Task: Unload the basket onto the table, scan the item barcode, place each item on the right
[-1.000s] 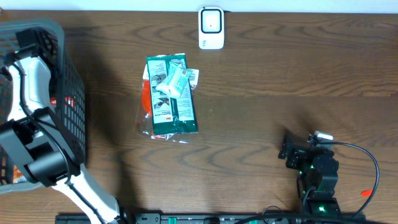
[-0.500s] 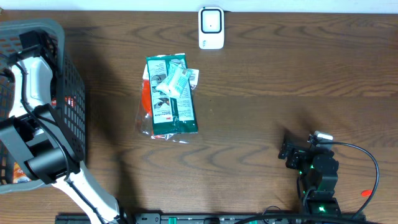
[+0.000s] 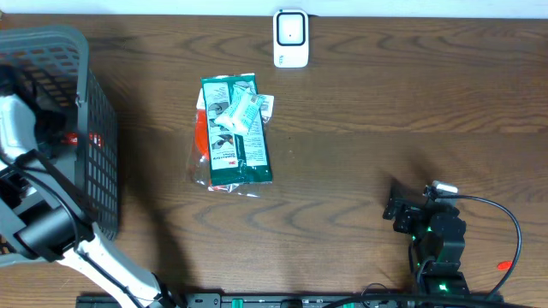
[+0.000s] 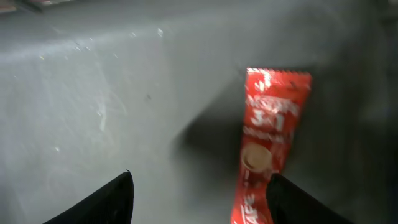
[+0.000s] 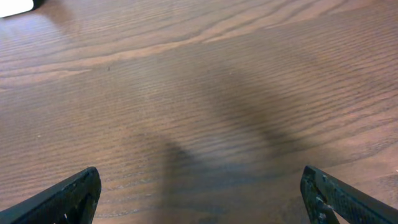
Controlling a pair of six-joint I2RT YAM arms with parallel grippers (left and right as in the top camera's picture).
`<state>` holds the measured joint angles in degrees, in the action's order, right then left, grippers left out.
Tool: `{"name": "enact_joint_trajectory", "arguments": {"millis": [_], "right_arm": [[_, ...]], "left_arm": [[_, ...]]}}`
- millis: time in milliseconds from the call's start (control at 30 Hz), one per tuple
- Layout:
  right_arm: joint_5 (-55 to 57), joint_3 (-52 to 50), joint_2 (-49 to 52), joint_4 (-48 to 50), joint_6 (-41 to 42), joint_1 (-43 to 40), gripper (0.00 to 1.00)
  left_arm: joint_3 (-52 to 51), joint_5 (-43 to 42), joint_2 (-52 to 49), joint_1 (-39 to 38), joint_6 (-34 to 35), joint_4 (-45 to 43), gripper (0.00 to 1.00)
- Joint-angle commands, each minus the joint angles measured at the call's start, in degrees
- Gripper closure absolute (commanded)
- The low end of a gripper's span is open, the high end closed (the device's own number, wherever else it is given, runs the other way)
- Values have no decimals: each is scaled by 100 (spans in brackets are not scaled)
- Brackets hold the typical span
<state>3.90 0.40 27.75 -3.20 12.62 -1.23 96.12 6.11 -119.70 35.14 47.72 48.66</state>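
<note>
The left wrist view shows inside the basket [image 4: 93, 106]: a red sachet [image 4: 264, 143] lies flat on its grey floor. The left pincer [image 4: 200, 179] hangs above it, partly open and holding nothing, with the sachet close by one finger. Overhead, the basket sits at the worktop's [image 3: 385, 103] left edge, the scanner [image 3: 290, 38] at the back edge. The right pincer [image 5: 199, 177] gapes wide and empty near the front right.

Red sachet [image 4: 268, 146] lies flat on the basket [image 4: 93, 99] floor; white scanner [image 3: 290, 38] sits at the table's [image 3: 385, 94] far edge.
</note>
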Motion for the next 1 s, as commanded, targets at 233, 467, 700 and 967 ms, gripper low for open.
{"name": "enact_joint_trajectory", "arguments": {"millis": [233,467,700,967], "right_arm": [[57,-9,2,-28,63,15,1],[57,-9,2,-46,63,15,1],[59,-9,2,-48,63,15,1],[59,-9,2,-50,61,15,1]], "left_arm": [[-39,-13,-85,28,-398,-142,32],[-46,-9,-87,-46,-573,-319,32],[-162,-9,-92,-57,-614,-535,32],[-334,-11,-256,-57,-614,-715,32]]}}
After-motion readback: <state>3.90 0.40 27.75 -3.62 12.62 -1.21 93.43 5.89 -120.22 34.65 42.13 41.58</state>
